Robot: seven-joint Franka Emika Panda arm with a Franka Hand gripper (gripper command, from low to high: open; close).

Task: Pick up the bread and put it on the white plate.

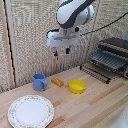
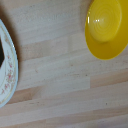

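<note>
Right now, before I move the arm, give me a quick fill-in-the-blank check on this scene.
1. The loaf lies between the blue mug and the yellow ____.
2. The gripper hangs above the table holding ____.
3. The white dish has no ____ on it yet.

Missing words: bowl; nothing; bread

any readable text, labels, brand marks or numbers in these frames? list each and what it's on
None readable.
Blue mug, yellow bowl, bread: no markings visible.
White plate: speckled rim pattern only, no lettering.
Gripper and toaster oven: any labels too small or blurred to tell.
</note>
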